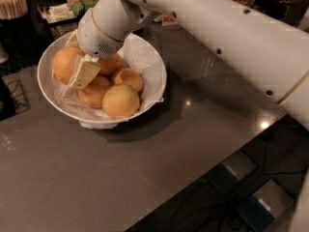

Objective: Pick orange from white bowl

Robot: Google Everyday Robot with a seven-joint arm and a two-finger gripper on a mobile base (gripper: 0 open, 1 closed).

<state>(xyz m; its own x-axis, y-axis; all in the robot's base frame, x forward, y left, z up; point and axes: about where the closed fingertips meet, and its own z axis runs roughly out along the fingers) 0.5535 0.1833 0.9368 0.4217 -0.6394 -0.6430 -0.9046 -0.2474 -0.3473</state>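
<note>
The tool [83, 75] is down inside the white bowl [155, 79], clenched on the orange [63, 62] at the bowl's left. Four other fruits [120, 100] share the crumpled paper [141, 57]. The arm [203, 28] hides the far rim above the table [159, 149]

The bowl [50, 98] is sitting on the tabletop [145, 173], toward its rear left. Paper [145, 57] is lining it, and four fruits are lying on that paper. The orange [65, 63] is being held at the left and the front fruit [120, 100] is lying nearest the viewer, with three others clustering between and behind them. The end effector [83, 74] is hanging inside the bowl, just right of the orange and above the middle fruits; it is gripping the orange. The arm [217, 23] is reaching in from the right rear. A stick holder [12, 4] is standing behind the bowl, far left.
</note>
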